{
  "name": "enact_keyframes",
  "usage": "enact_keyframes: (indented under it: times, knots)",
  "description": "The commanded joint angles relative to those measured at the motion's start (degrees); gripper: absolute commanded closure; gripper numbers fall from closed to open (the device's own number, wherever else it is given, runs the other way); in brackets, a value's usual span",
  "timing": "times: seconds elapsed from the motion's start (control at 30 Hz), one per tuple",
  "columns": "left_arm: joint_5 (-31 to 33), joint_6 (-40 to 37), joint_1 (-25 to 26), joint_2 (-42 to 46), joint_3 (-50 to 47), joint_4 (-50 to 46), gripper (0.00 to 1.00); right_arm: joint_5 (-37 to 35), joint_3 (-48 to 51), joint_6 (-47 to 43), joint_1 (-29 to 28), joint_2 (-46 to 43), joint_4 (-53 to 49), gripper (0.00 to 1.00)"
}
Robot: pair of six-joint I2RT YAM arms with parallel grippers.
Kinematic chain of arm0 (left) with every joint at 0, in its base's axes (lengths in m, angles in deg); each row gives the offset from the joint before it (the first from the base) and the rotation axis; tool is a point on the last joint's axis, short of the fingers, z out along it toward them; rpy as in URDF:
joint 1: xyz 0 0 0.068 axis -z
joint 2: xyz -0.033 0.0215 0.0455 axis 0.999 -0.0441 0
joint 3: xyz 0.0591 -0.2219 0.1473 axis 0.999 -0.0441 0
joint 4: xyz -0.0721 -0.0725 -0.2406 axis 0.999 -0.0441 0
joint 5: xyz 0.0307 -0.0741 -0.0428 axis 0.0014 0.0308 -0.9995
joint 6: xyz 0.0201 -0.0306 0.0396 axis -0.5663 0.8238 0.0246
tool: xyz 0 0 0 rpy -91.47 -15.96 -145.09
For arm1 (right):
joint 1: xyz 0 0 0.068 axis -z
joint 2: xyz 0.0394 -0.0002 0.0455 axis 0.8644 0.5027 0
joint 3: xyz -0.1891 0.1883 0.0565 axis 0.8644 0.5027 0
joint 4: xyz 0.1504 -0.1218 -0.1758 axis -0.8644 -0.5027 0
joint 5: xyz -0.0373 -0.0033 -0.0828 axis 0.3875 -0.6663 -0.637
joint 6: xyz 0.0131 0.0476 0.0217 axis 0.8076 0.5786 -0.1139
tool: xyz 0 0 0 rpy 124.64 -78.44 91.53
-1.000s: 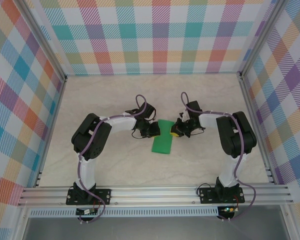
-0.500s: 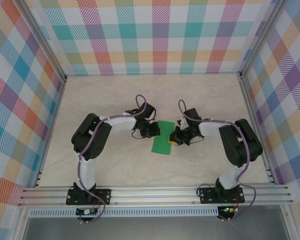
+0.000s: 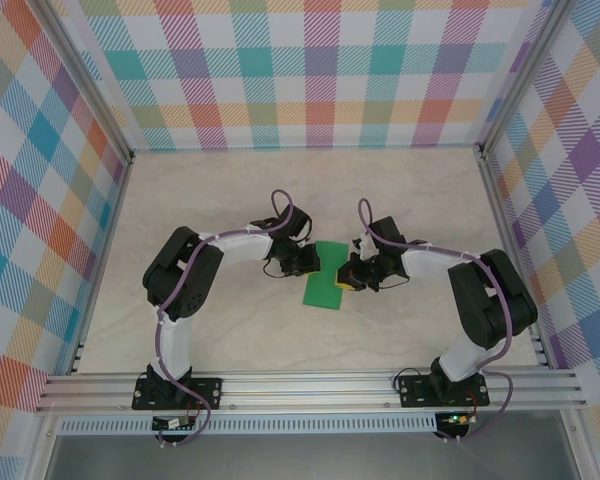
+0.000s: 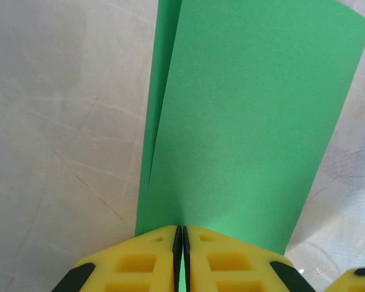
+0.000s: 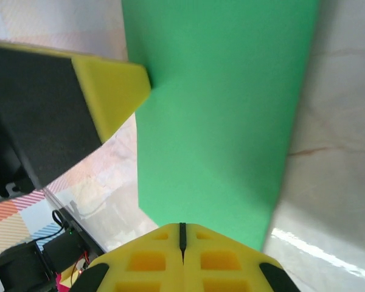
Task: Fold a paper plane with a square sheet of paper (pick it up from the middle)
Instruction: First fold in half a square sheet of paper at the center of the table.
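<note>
From above, my left gripper [image 3: 311, 263] and right gripper [image 3: 348, 275] meet at the folded square sheet of paper [image 3: 325, 290], which lies mid-table [image 3: 230, 200]. At my left wrist, my fingers [image 4: 140, 264] are pinched together on the sheet's near edge, its two layers running away from me. At my right wrist, my fingers [image 5: 225, 261] are likewise shut, sliding along the sheet.

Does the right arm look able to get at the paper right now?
Likely yes: the right pincer is shut at the paper's right edge, sliding along it, nothing between them. The left pincer presses down near the opposite edge.

The right gripper [image 5: 182, 234], closed, touches the green sheet [image 5: 219, 109] (left gripper [image 5: 123, 88] beside).
</note>
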Motion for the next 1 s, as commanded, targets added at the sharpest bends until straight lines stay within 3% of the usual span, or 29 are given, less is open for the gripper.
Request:
enact_keyframes:
  times: [0.0, 0.2, 0.5, 0.83, 0.97]
  knots:
    - [0.09, -0.9, 0.36, -1.37, 0.52, -3.88, 0.87, 0.7, 3.17, 1.15, -1.55, 1.19, 1.4, 1.0]
    - [0.17, -1.08, 0.31, -1.07, 0.56, -4.34, 0.87, 0.71, 6.5, 2.04, -1.81, 4.39, 3.67, 1.0]
    - [0.07, -0.96, 0.34, -0.94, 0.39, -4.19, 0.87, 0.83, 4.97, 2.21, -3.75, -2.56, 0.98, 1.0]
    - [0.02, -0.87, 0.36, -0.2, 0.61, -4.32, 0.87, -2.05, 9.2, 2.28, -5.64, 0.91, 1.09, 1.0]
    - [-0.51, -0.51, 0.4, 0.91, 0.6, -3.98, 0.85, -2.86, 7.82, 1.09, -5.59, -2.39, -1.74, 1.0]
